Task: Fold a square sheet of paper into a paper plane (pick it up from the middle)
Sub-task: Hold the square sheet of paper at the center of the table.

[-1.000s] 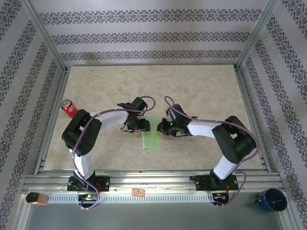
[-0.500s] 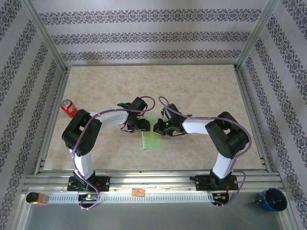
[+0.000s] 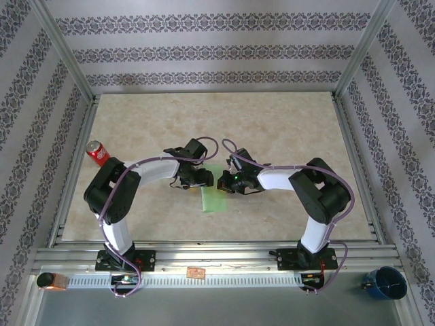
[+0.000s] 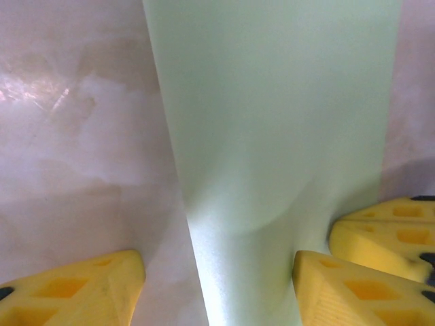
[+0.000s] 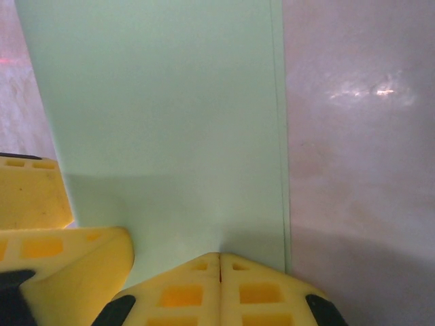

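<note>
Left gripper (image 3: 197,178) (image 4: 217,292): partly spread, holding nothing, yellow fingers (image 4: 71,288) astride folded green paper sheet (image 3: 216,197) (image 4: 272,136) (image 5: 170,102) lying mid-table (image 3: 285,122). Right gripper (image 3: 224,182) (image 5: 219,261): closed, tips together on sheet near its long edge.

One light green sheet of paper (image 3: 216,197) lay on the one marbled surface (image 3: 272,122). Two arms stood at its near edge, one left arm (image 3: 153,165) and one right arm (image 3: 282,180). Each ended in one pincer, the left pincer (image 3: 196,178) and the right pincer (image 3: 228,181), two in all. Each pincer carried two yellow fingers (image 5: 183,292), four altogether. One red soda can (image 3: 97,153) stood by the left edge. Along the near rail there were one blue mug (image 3: 386,282), one small brown board (image 3: 196,272) and one orange-brown object (image 3: 51,280) too small to name.
</note>
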